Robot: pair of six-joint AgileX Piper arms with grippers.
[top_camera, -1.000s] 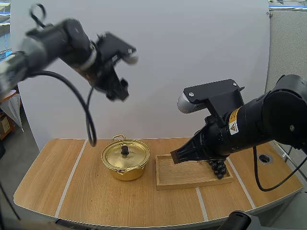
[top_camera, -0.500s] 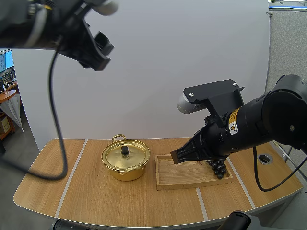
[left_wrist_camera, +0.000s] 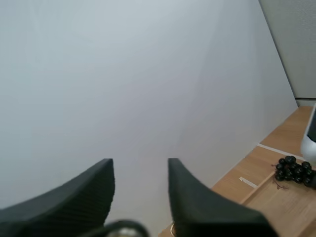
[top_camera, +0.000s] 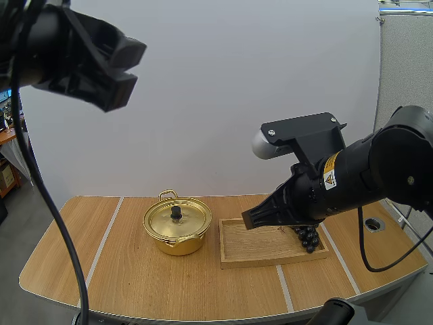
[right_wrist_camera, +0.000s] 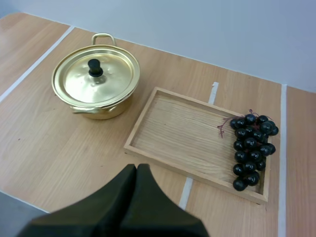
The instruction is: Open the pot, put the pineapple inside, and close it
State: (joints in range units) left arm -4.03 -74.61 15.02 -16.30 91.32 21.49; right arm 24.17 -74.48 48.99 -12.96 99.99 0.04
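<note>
Pot opening has not begun, and both arms hang high above the tabletop [top_camera: 169, 284]. Nearest is the right pincer [right_wrist_camera: 137, 168]. Its two fingers are pressed together into one dark wedge with nothing in them. It hangs over the near edge of the wooden tray [right_wrist_camera: 168, 133], maybe to wait its turn. The left pincer [left_wrist_camera: 140, 165] is up high and points at the white wall. Its fingers stand apart and hold nothing, so it looks ready to grab.

Farther on, the gold pot [right_wrist_camera: 79, 106] sits on the tabletop with its lid [right_wrist_camera: 111, 81] on. The black knob [right_wrist_camera: 95, 68] on top is the part to pinch and lift. The tray lies just beside the pot, so the fruit has a short trip. The fruit here is a bunch of dark grapes [right_wrist_camera: 252, 145], at the tray's end away from the pot.
</note>
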